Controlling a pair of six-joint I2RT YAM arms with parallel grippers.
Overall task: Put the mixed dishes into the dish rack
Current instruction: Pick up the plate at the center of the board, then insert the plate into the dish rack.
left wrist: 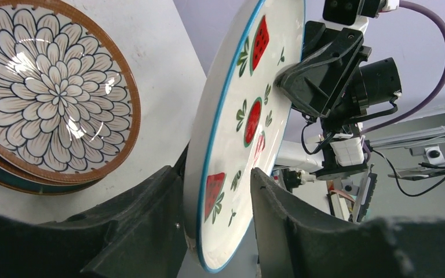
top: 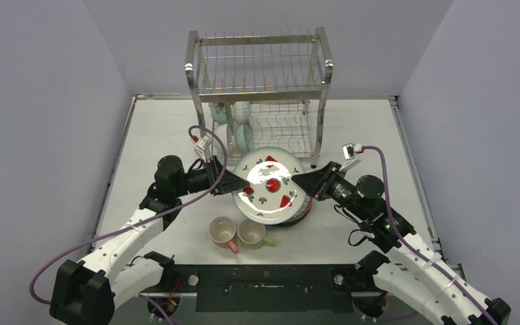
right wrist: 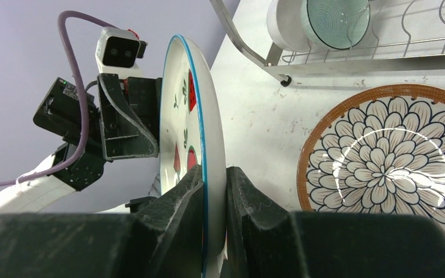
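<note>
The white, blue-rimmed round plate with red watermelon slices [top: 269, 184] hangs tilted above the stack of brown-rimmed petal-pattern plates [right wrist: 382, 168], just in front of the tall steel wire dish rack [top: 322, 115]. The left gripper [top: 240, 184] is still closing on its left rim and the right gripper [top: 302, 183] pinches its right rim, closed narrow. The rack lies straight beyond, so both arms look equally near.

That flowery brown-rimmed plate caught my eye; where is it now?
The right wrist view shows the petal plate on the table, atop a stack, just before the dish rack, under the held watermelon plate.
</note>
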